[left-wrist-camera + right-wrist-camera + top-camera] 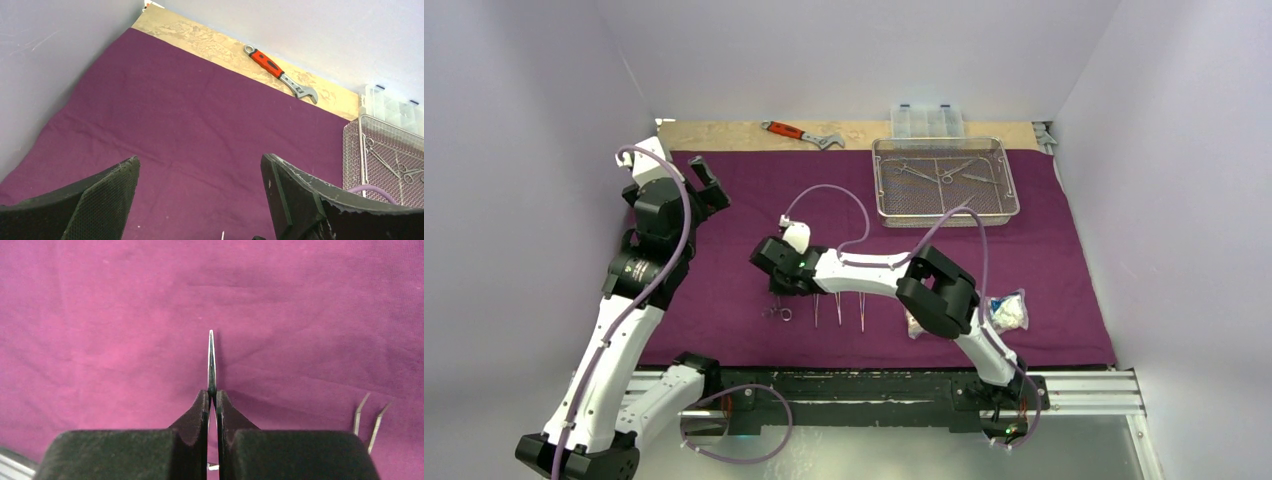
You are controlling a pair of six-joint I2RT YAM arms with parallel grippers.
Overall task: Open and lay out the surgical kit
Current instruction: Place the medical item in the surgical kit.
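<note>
Cloth (754,190), dark purple, lies spread flat on the table (724,133) in the top view. At the far right of the cloth sits the wire tray (944,208), with some forceps (914,170) inside it. Behind the cloth lie a red wrench (802,133) and a clear box (927,121). The left tool (707,183) hangs over the far left of the cloth, wide apart and holding nothing. The right tool (776,290) is low over the near middle. Three tweezers (839,308) lie in a row just beside it, and clear packets (1010,312) lie farther right.

From the left wrist, the left tool (200,165) has its two fingers (110,200) far apart, with only cloth (175,115) between them. The wrench (275,70) and the tray (350,150) are far ahead.

From the right wrist, the right tool (212,397) is squeezed tight on a thin steel piece (211,360). Its sharp tip sticks out over the cloth (125,315). I cannot tell if it is tweezers or forceps. Two tweezers tips (361,412) lie to the right.
</note>
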